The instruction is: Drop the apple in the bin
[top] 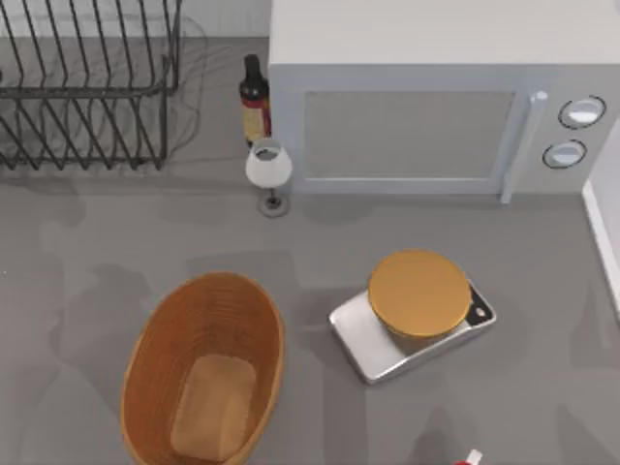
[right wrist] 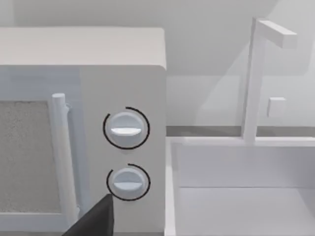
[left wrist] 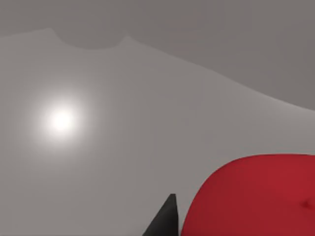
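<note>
Round and bright red, the apple (left wrist: 256, 196) fills the near corner of the left wrist view, with one dark fingertip (left wrist: 165, 221) of the left gripper just beside it. Whether those jaws pinch the fruit or stand spread I cannot tell. Behind the apple lies pale grey surface with a bright spot of light on it.

From the top view, the large oval orange-brown wicker basket (top: 155, 339) is my landmark. It sits on the grey table (top: 77, 252) toward the left, and its paler tan bottom holds nothing. To the right of the basket, well apart, a silver kitchen scale (top: 363, 339) carries a round orange-topped cylinder (top: 418, 293). Farther right and nearer the front edge than the basket, a tiny red-and-white thing (top: 469, 458) pokes in at the frame's rim. Beyond the basket stand a small white wine glass (top: 268, 167), a dark bottle (top: 254, 97) with a yellow label just behind it, and a dark wire dish rack (top: 87, 82), empty of dishes. A white microwave (top: 436, 58) sits beyond and to the right of the basket.

Right wrist view: a dark fingertip (right wrist: 96, 219) of the right gripper shows before the microwave's two round dials (right wrist: 126, 128), beside a white sink (right wrist: 236, 206) and tap (right wrist: 258, 73); its jaw state I cannot tell.
</note>
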Robot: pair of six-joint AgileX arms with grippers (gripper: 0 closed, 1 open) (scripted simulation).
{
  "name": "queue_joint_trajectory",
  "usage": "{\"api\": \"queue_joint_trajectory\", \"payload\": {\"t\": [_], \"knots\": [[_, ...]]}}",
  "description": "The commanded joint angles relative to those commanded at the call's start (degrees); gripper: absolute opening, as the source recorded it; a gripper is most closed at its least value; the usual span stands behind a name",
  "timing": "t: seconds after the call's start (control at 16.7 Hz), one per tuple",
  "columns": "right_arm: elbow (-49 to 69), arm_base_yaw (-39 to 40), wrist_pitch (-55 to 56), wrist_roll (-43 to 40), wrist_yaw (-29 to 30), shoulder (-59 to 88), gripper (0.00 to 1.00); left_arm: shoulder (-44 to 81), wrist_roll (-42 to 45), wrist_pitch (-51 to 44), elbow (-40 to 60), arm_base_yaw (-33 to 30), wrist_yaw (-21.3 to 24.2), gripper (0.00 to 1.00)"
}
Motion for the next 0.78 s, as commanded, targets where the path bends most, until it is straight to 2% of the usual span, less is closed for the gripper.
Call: {"api": "queue_joint_trajectory", "payload": {"t": [0.24, 0.36, 0.54, 0.78], "knots": [[0.0, 0.0, 0.0, 0.0, 0.0, 0.0, 1.0, 0.14, -0.46, 0.16, -0.17, -0.09, 0.02, 0.0], [0.0, 0.0, 0.0, 0.0, 0.0, 0.0, 1.0, -0.1, -3.42, 0.12, -0.25, -1.41, 0.18, 0.0], [0.0, 0.0, 0.0, 0.0, 0.0, 0.0, 1.0, -0.78, -12.43, -0.01, -0.58, -5.37, 0.6, 0.0], [0.0, 0.0, 0.0, 0.0, 0.0, 0.0, 1.0, -2.36, -30.55, -0.18, -2.23, -13.64, 1.5, 0.0]]}}
